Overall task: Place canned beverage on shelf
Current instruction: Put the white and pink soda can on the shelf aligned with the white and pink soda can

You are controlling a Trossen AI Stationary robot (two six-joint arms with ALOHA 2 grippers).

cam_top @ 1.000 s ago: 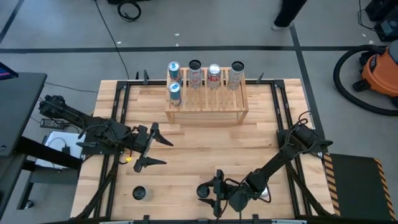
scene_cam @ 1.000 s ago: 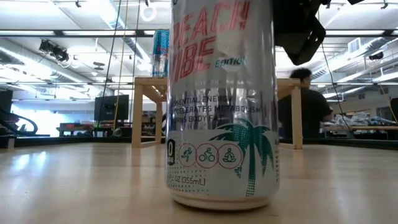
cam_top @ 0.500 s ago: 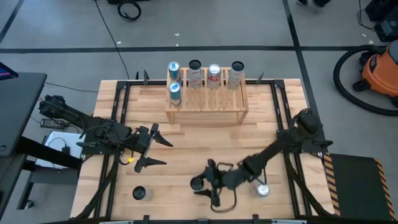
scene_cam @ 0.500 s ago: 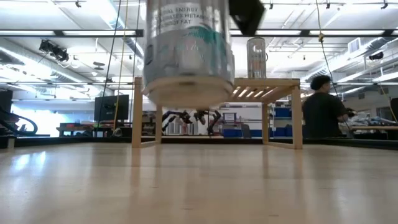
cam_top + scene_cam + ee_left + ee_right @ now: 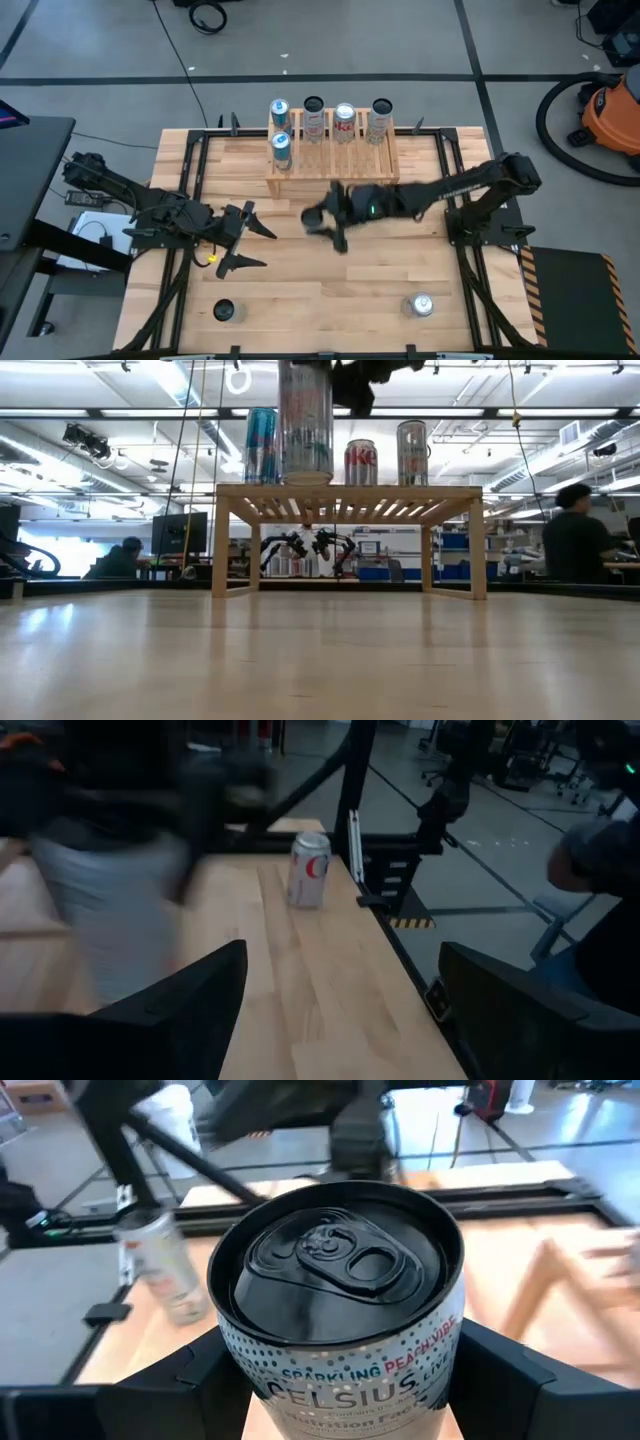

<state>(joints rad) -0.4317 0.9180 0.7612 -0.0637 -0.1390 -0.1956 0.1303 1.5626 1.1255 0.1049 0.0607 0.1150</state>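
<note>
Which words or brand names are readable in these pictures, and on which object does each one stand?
"CELSIUS": on the can held in the right end effector.
"SPARKLING PEACH VIBE": same can, above the brand name.
Smaller print below the brand name: "Nutrition Facts".
Cans on the shelf: red "ke" on one, other labels too small to read.
Can on the table: label blurred.

Two dark, slender jointed arms, left arm (image 5: pixel 150 215) and right arm (image 5: pixel 470 185), each ending in black two-finger wedges

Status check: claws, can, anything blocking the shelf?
Right claw shut on Celsius can, airborne before shelf. Left claw open, idle at table's left. Five cans already on shelf.
</note>
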